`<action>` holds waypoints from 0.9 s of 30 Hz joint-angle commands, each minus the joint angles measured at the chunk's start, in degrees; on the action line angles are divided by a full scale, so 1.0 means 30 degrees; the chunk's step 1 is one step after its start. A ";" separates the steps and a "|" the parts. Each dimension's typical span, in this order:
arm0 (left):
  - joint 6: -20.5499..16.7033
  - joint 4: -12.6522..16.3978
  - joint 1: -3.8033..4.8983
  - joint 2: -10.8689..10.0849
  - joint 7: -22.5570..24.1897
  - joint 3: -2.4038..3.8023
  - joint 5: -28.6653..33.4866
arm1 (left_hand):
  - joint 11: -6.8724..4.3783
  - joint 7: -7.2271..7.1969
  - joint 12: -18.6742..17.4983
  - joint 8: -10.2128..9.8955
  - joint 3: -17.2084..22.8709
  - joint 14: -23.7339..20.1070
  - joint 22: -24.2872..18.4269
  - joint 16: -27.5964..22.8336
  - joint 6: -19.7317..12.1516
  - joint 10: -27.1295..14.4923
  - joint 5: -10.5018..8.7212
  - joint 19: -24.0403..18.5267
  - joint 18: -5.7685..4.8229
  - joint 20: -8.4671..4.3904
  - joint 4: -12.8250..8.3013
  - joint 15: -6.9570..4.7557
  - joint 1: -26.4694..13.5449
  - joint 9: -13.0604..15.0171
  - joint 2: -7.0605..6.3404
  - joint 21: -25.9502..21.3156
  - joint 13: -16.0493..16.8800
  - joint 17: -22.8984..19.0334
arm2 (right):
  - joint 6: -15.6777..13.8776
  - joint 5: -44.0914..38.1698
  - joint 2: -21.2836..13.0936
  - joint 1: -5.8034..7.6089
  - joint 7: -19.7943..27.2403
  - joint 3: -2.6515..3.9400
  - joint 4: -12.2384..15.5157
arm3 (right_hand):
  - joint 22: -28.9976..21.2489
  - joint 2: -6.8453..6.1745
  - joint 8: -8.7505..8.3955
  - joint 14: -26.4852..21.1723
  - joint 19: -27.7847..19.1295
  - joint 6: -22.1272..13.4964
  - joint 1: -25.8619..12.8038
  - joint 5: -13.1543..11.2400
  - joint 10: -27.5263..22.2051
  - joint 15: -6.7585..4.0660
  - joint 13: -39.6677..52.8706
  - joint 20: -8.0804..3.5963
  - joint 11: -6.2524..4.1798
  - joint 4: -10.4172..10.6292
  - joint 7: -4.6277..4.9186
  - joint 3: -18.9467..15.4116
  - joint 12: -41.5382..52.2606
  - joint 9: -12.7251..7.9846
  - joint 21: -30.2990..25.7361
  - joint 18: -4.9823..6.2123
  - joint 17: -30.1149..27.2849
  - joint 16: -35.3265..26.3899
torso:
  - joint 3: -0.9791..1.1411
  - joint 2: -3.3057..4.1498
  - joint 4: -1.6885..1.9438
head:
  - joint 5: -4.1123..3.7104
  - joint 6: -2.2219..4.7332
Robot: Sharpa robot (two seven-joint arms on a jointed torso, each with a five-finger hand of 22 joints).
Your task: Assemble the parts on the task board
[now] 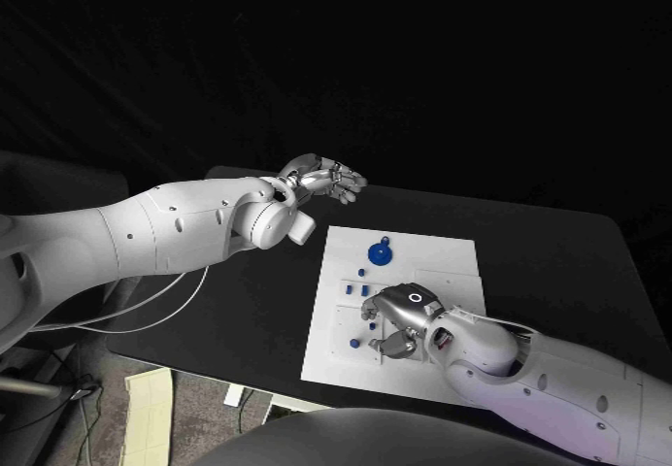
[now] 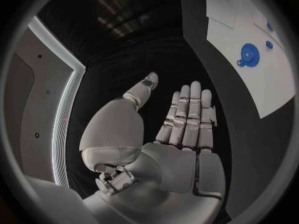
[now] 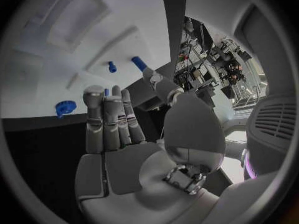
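Blue plastic parts lie scattered on the white task board (image 1: 336, 364), which sits flat in the middle of the black surface (image 1: 560, 252). The largest is a round disc (image 1: 381, 253) with a small tab, near the board's far edge; several small pegs (image 1: 351, 287) stand or lie in a cluster closer to the robot. They look rigid, light and smooth, so I judge them easy to lift but prone to slipping or tipping if pinched off-centre. The pegs are best taken by their sides near the top, between thumb and a fingertip; the disc looks flat against the board and would likely need to be caught at its rim or tab.

The right hand (image 1: 399, 316) hangs low over the near middle of the board, just beside the pegs. Its wrist view shows the fingers bent and together, the palm bare and nothing held, with a peg (image 3: 139, 63) beyond the fingertips.

The left hand (image 1: 325, 178) is raised off the board's far-left corner, well apart from the parts, fingers extended and holding nothing.
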 commanded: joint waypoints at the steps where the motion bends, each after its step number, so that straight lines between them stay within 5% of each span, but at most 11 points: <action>1: 0.0212 0.0031 0.0017 0.0004 0.0159 0.0017 0.0092 | 0.0083 -0.0045 -0.0098 0.0087 0.0004 0.0148 0.0027 -0.0115 -0.0121 0.0016 -0.0033 0.0086 0.0278 0.0004 0.0040 0.0005 -0.0046 -0.0027 0.0028 -0.0090 -0.0023 0.0036 | -0.0565 0.1647 -0.0781 0.0144 0.0523 0.0374 0.0759 | 0.0190 0.0089 -0.0049 -0.0058 -0.0099 -0.0034 -0.0080 0.0099 0.0084 -0.0013 -0.0002 -0.0027 -0.0087 0.0033 0.0078 -0.0094 0.0277 -0.0031 -0.0156 0.2249 -0.0045 0.0019 | 0.0008 -0.0006 -0.0002 | -0.0124 0.0077; 6: 0.0315 0.0007 0.0017 -0.0060 0.0169 0.0017 0.0092 | 0.0083 -0.0045 -0.0098 0.0089 0.0004 0.0149 0.0031 -0.0120 -0.0121 0.0018 -0.0034 0.0088 0.0278 0.0005 0.0041 0.0005 -0.0046 -0.0028 0.0031 -0.0092 -0.0023 0.0043 | -0.1373 0.3983 -0.2189 0.0772 0.0444 0.1257 0.1342 | 0.0203 0.0363 -0.0003 0.0140 0.0126 0.0011 0.0171 -0.0205 0.1180 -0.0437 0.0140 -0.0012 -0.0526 0.0575 0.0311 0.0277 0.1198 -0.0112 -0.0113 0.2249 -0.0122 0.0072 | 0.0012 -0.0015 -0.0020 | -0.0326 0.0205; 8: 0.0284 -0.0002 0.0017 -0.0091 0.0172 0.0017 0.0094 | 0.0082 -0.0045 -0.0098 0.0090 0.0003 0.0151 0.0031 -0.0121 -0.0120 0.0019 -0.0034 0.0088 0.0278 0.0005 0.0042 0.0005 -0.0047 -0.0028 0.0032 -0.0092 -0.0022 0.0045 | -0.1148 0.5448 -0.2760 0.1158 0.0155 0.1618 0.1254 | 0.0224 0.0437 -0.0116 0.0355 0.0276 -0.0205 0.0314 -0.0899 0.1623 -0.0591 0.0225 0.0026 -0.0688 0.0826 0.0357 0.0588 0.1515 -0.0199 -0.0042 0.2249 -0.0164 0.0100 | 0.0018 -0.0028 -0.0045 | -0.0429 0.0223; 12: 0.0282 -0.0020 0.0017 -0.0157 0.0181 0.0015 0.0096 | 0.0082 -0.0045 -0.0097 0.0091 0.0003 0.0152 0.0032 -0.0121 -0.0120 0.0021 -0.0034 0.0090 0.0278 0.0006 0.0043 0.0005 -0.0049 -0.0028 0.0034 -0.0093 -0.0022 0.0047 | -0.1298 0.7528 -0.3689 0.1997 0.0217 0.1667 0.1160 | 0.0247 0.0360 -0.0083 0.0462 0.0345 -0.0162 0.0246 -0.1178 0.1896 -0.0658 0.0296 0.0066 -0.0777 0.1002 0.0438 0.0644 0.1705 -0.0201 0.0009 0.2249 -0.0184 0.0112 | 0.0006 -0.0040 -0.0059 | -0.0818 0.0319; 15: 0.0315 -0.0057 0.0015 -0.0129 0.0198 0.0015 0.0102 | 0.0067 -0.0046 -0.0073 0.0105 -0.0011 0.0170 0.0045 -0.0130 -0.0105 0.0067 -0.0035 0.0103 0.0276 0.0007 0.0068 0.0003 -0.0086 -0.0026 0.0046 -0.0096 -0.0010 0.0071 | -0.1173 0.8636 -0.4148 0.2273 0.0131 0.1667 0.1190 | 0.0310 0.0605 0.0149 0.0643 0.0520 0.0174 -0.0465 -0.1174 0.3532 -0.1175 0.1072 -0.0026 -0.1318 0.1707 0.0144 0.0352 0.3089 -0.0102 0.0165 0.2249 -0.0143 0.0215 | 0.0028 -0.0038 -0.0069 | -0.1185 0.0261; 20: 0.0311 -0.0094 0.0013 -0.0056 0.0212 0.0015 0.0109 | 0.0064 -0.0048 -0.0070 0.0110 -0.0016 0.0175 0.0050 -0.0136 -0.0102 0.0075 -0.0035 0.0108 0.0276 0.0007 0.0078 0.0003 -0.0101 -0.0026 0.0053 -0.0099 -0.0009 0.0082 | 0.2509 1.1066 -0.4333 0.2427 -0.1837 0.1660 0.0602 | 0.0281 0.0682 0.0402 0.0786 0.0603 0.0490 -0.1533 -0.1267 0.3320 -0.1944 0.6107 -0.0311 -0.1958 0.2140 -0.0532 -0.0686 0.9723 0.0233 0.0197 0.2249 -0.0072 0.0158 | 0.0035 -0.0043 -0.0050 | -0.1727 0.0355; 22: 0.0432 -0.0094 0.0011 -0.0049 0.0258 0.0013 0.0158 | 0.0064 -0.0048 -0.0070 0.0110 -0.0018 0.0176 0.0051 -0.0137 -0.0102 0.0075 -0.0035 0.0109 0.0275 0.0007 0.0080 0.0003 -0.0104 -0.0027 0.0054 -0.0099 -0.0009 0.0084 | 0.2776 1.0584 -0.4379 0.2427 -0.2414 0.1658 0.0582 | 0.0296 0.0865 0.0568 0.0845 0.0656 0.0743 -0.1911 -0.1141 0.3070 -0.1992 0.7987 -0.0314 -0.2129 0.2333 -0.0689 -0.0925 1.2163 0.0405 0.0235 0.2249 -0.0028 0.0200 | 0.0041 -0.0033 -0.0031 | -0.1879 0.0372; 23: 0.0542 -0.0084 0.0011 -0.0036 0.0304 0.0013 0.0162 | 0.0064 -0.0048 -0.0069 0.0111 -0.0018 0.0177 0.0052 -0.0138 -0.0101 0.0076 -0.0035 0.0109 0.0275 0.0007 0.0081 0.0003 -0.0106 -0.0027 0.0055 -0.0100 -0.0009 0.0086 | 0.2989 1.0278 -0.4451 0.2427 -0.2754 0.1654 0.0576 | 0.0387 0.0799 0.0716 0.1093 0.0797 0.0921 -0.2384 -0.1248 0.1535 -0.2317 1.1037 -0.0392 -0.2369 0.2525 -0.0724 -0.1204 1.5804 0.0676 0.0409 0.2249 0.0213 0.0534 | 0.0048 -0.0027 -0.0022 | -0.2036 0.0378; 26: 0.0672 -0.0059 0.0002 -0.0010 0.0383 0.0013 0.0164 | -0.0011 -0.0087 -0.0035 0.0175 -0.0021 0.0171 0.0068 -0.0170 -0.0008 0.0144 -0.0033 0.0101 0.0275 0.0006 0.0063 0.0004 -0.0093 -0.0007 0.0050 -0.0119 0.0006 0.0114 | 0.4639 1.0428 -0.4727 0.2427 -0.3972 0.1653 0.0441 | 0.0398 0.1150 0.0925 0.1402 0.1018 0.1253 -0.1948 -0.0744 0.2186 -0.2269 1.2962 -0.0422 -0.2405 0.3086 -0.0938 0.0044 1.8537 0.0927 0.0557 0.2247 0.0771 0.1282 | 0.0023 -0.0007 0.0006 | -0.2553 0.0440; 27: 0.0716 -0.0068 0.0000 -0.0007 0.0403 0.0011 0.0166 | -0.0018 -0.0090 -0.0035 0.0179 -0.0022 0.0169 0.0070 -0.0175 -0.0002 0.0146 -0.0033 0.0101 0.0274 0.0006 0.0059 0.0005 -0.0091 -0.0006 0.0049 -0.0121 0.0006 0.0117 | 0.5100 1.0817 -0.4804 0.2427 -0.4241 0.1645 0.0333 | 0.0432 0.1354 0.0899 0.1154 0.1078 0.1164 -0.2075 -0.1096 0.1231 -0.2292 1.3740 -0.0390 -0.2432 0.3579 -0.0848 0.0815 1.9173 0.1063 0.0690 0.2249 0.1017 0.1396 | 0.0006 -0.0018 0.0005 | -0.2695 0.0439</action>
